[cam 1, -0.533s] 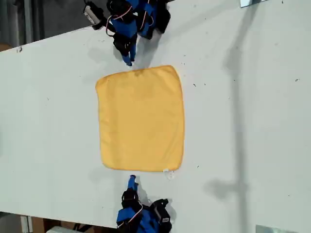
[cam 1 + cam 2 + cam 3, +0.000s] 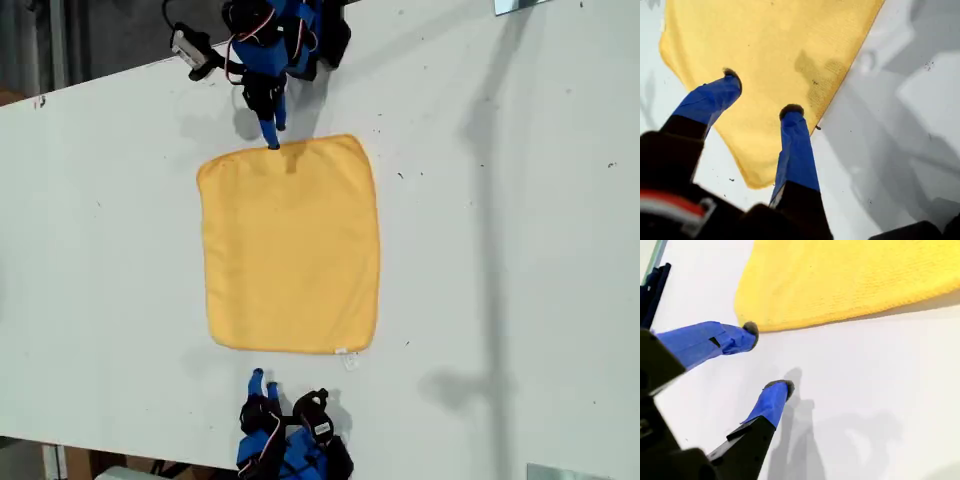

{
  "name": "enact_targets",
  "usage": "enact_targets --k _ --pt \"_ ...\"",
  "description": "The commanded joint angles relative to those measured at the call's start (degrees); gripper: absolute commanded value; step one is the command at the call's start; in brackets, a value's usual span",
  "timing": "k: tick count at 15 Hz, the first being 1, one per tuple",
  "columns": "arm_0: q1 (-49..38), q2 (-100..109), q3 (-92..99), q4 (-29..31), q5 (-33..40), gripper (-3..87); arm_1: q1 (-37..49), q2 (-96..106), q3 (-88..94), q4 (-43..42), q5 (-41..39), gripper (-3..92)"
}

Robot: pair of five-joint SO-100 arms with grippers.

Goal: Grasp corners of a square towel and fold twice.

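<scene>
The towel (image 2: 290, 245) is lying flat on the table (image 2: 520, 250), left of centre in the exterior view. One arm's gripper (image 2: 272, 135) is hanging at its far edge; another gripper (image 2: 262, 382) is sitting just off its near edge.

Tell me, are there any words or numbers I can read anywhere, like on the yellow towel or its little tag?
No readable words or numbers show in any view.
The towel: plain yellow-orange, no print.
The small white tag at one corner: too small to tell if anything is written on it.
The white table: only dark specks, no writing.
My first gripper and my second gripper: plain blue, no labels.
</scene>
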Motion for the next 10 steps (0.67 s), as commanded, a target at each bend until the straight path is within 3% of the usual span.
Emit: enact_targets --k 1,2,3,4,6,8,10 --pt "1.8 0.3 -0.7 0.4 0.2 14.1 -2.2 -0.5 -0.5 -1.2 -2.2 22.8" --pt "4.3 0.3 -0.7 0.6 -0.4 19.2 -3.8 -1.7 -0.6 -4.1 -5.8 27.2" --pt "6.7 0.4 0.1 -3.2 -1.7 19.3 -4.0 -5.7 -1.9 -7.6 -8.6 29.3" --pt "9.2 -2.0 0.5 -7.8 -3.8 19.5 -3.1 -17.8 -7.9 -9.4 -11.3 30.9" --pt "18.5 -30.6 -13.1 -9.5 -11.1 20.0 -7.2 -53.7 -26.2 -12.6 -15.7 34.9" --pt "27.4 -55.2 -27.3 -7.4 -17.0 18.5 -12.3 -72.0 -36.9 -10.3 -17.7 35.2" --pt "33.7 -61.7 -28.3 -8.1 -23.6 17.4 -17.8 -77.3 -39.0 -4.7 -16.2 36.0"
